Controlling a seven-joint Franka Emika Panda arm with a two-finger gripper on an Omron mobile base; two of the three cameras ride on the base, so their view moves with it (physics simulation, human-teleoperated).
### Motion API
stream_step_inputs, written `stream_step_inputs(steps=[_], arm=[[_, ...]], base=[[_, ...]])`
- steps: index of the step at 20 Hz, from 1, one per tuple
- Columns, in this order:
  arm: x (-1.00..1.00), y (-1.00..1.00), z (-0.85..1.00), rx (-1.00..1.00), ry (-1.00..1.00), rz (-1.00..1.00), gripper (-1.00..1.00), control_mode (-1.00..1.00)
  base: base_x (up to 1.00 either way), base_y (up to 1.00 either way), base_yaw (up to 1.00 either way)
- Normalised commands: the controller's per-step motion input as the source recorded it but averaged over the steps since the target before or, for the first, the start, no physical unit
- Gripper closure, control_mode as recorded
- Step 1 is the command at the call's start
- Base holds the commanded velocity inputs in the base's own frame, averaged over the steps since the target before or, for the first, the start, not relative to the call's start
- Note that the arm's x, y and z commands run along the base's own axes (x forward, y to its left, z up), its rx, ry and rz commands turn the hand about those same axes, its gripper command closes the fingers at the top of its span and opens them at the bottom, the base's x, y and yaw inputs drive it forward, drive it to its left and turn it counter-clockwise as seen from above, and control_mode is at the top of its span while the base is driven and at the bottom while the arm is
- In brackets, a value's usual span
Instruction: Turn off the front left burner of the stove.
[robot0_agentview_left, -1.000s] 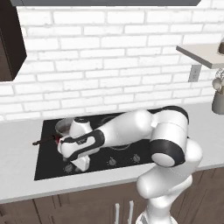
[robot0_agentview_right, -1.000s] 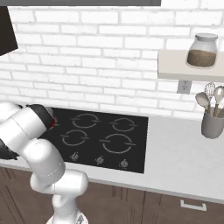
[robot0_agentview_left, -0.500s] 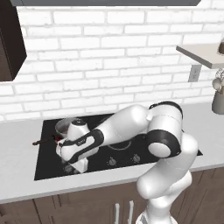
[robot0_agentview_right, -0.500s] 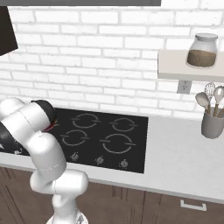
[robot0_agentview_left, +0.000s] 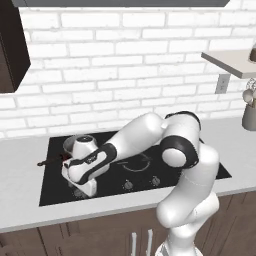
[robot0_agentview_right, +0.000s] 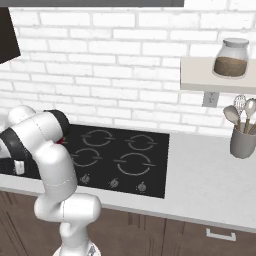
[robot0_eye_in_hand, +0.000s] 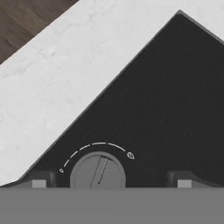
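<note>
Matt black glass stove (robot0_eye_in_hand: 175, 100), pale speckled stone-like counter (robot0_eye_in_hand: 57, 74) (smooth), dull grey knob (robot0_eye_in_hand: 98, 171) with a slot

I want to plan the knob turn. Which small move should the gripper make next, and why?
Probably ease down and close on the knob. In the hand view the gripper has a fingertip on either side of it, open, the knob between them but nearer the left one on the stove.
</note>
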Motion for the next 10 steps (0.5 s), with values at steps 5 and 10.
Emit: stream_step_inputs(steps=[5, 10], arm=[[0.06, 0.09, -0.05, -0.01, 0.03, 0.0, -1.0, -1.0], [-0.02, 0.06, -0.09, 0.0, 0.0, 0.0, 1.0, -1.0]], base=[[0.0, 0.0, 0.0], [0.0, 0.0, 0.0]])
